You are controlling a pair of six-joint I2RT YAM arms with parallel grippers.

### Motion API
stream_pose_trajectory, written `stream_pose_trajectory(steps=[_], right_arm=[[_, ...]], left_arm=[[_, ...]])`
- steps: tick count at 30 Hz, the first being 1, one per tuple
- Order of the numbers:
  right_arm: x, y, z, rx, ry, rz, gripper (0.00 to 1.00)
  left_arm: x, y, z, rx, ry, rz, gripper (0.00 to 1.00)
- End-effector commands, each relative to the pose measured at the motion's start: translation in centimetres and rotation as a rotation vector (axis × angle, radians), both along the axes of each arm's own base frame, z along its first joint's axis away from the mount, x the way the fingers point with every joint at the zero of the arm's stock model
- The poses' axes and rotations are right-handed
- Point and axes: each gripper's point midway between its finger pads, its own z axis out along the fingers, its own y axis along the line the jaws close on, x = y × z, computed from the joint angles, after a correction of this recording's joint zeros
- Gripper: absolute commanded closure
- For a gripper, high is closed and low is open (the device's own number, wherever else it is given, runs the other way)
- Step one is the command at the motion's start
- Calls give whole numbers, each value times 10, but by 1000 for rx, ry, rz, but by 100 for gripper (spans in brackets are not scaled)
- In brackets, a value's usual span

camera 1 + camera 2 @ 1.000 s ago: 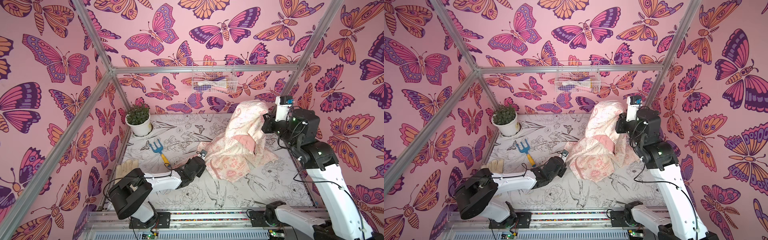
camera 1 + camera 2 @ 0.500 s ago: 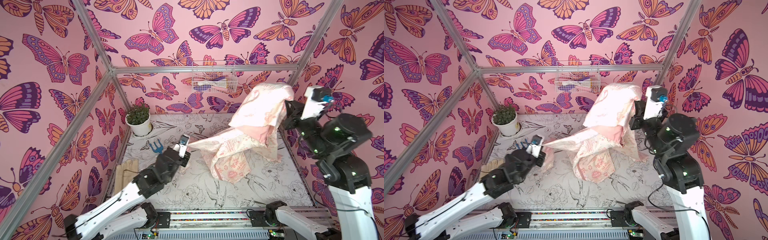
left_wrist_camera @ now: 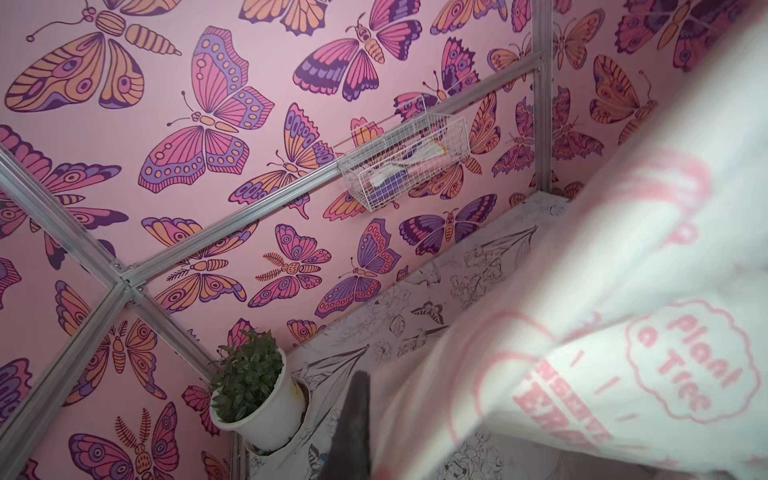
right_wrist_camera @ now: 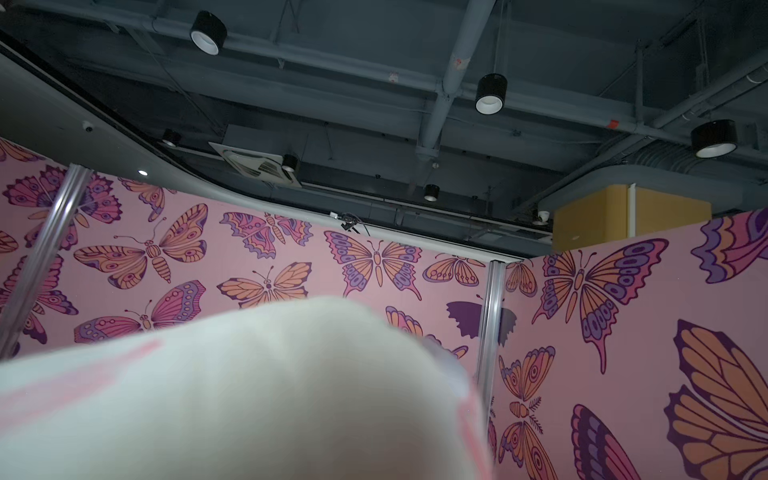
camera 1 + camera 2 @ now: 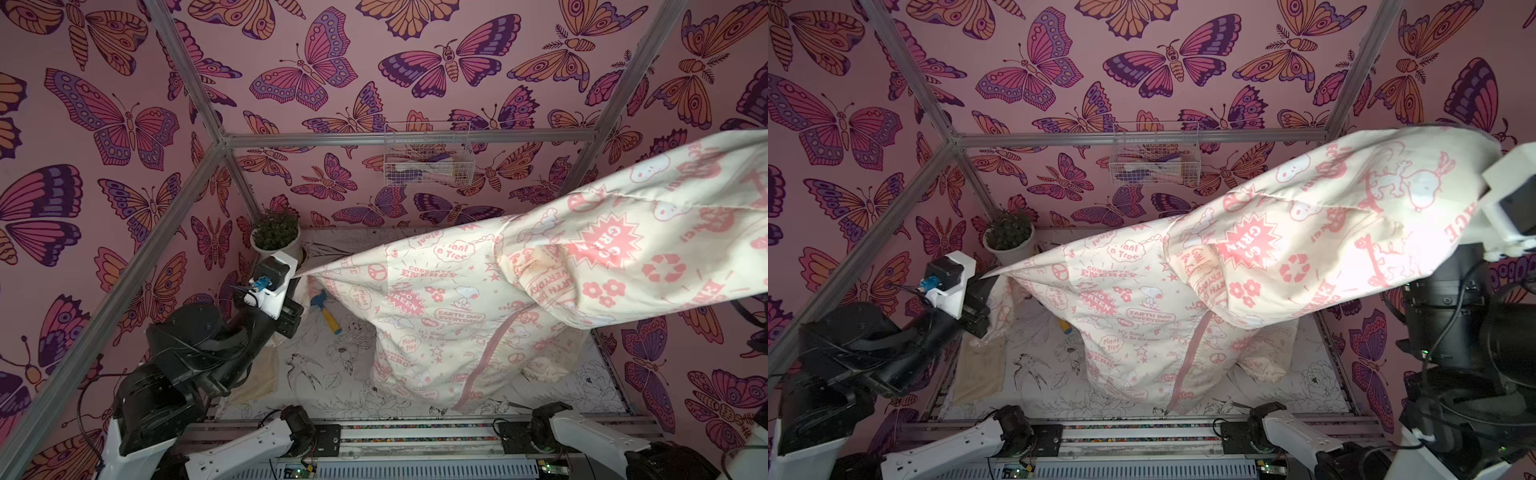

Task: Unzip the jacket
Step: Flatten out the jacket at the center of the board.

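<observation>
The jacket [image 5: 457, 303] is hanging stretched in the air between both grippers, its long axis rising from the left gripper [image 5: 298, 275], clamped on a corner, to the right gripper [image 5: 1491, 199], closed on the high end; half a second ago it was sagging looser, with the grippers closer together

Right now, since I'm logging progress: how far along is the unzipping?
Done: the jacket is raised and stretched out, front showing. In hand: the left gripper pinches one corner low, and the right gripper holds the other end high. Left: the pink zipper looks closed along its visible length; neither gripper is on it.
</observation>
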Motion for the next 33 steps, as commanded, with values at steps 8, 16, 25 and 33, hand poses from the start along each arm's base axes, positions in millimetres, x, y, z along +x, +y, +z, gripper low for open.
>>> stream_pose_trajectory(steps=[8,16,25,33], right_arm=[[254,59,-258,69,713,21,100],[410,63,-498,146,1215,-25,100],[513,78,-582,157,1319,21,98],[545,91,-592,196,1301,99,31]], left_arm=[[52,-25,-177,259,500,134,100],[94,0,-303,195,990,273,100],[140,40,-361,281,1248,423,100],[192,92,-387,280,1302,552,48]])
